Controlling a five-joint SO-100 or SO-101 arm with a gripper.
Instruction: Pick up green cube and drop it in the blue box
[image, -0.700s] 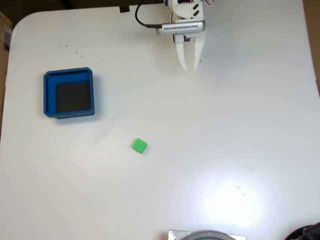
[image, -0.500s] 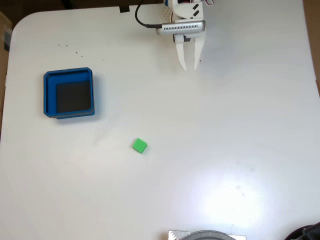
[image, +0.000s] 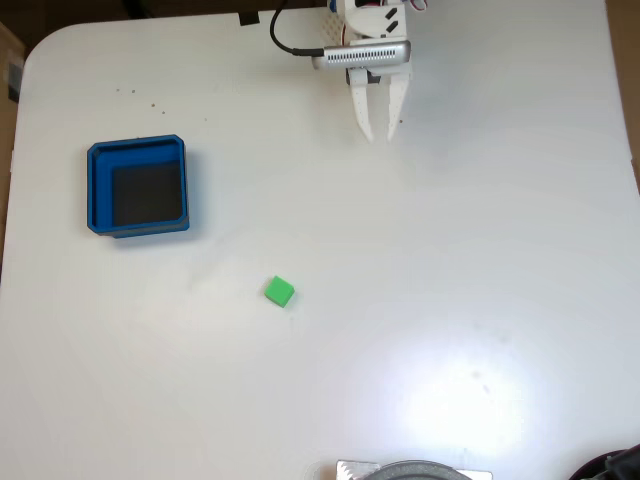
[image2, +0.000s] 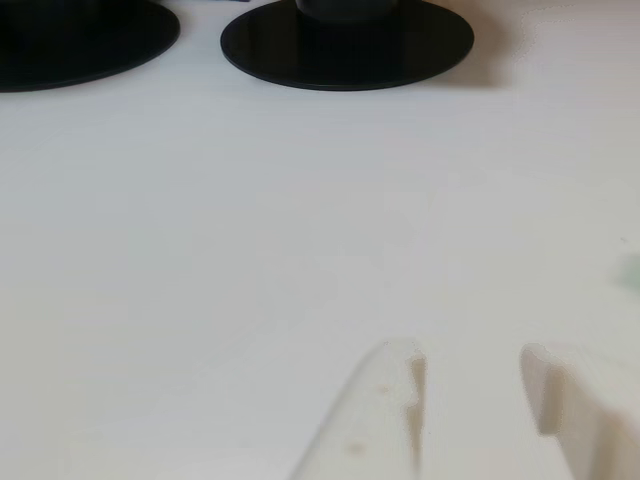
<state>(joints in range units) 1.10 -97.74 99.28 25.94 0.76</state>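
Table (image: 480, 250): white, rounded far-left corner in the fixed view; broad bare surface around every item.

Claw (image: 379, 132): white, two fingers, at the top centre of the fixed view, pointing down the picture; fingers narrowly parted, nothing between them. In the other view its fingers (image2: 385, 420) rise from the lower edge, a gap showing.

Green cube (image: 280, 291): lying alone near mid-table, well apart from claw and box.

Blue box (image: 98, 190): near the left edge, dark floor bare.

Two black round bases (image2: 345, 40): at the top edge of the other view.
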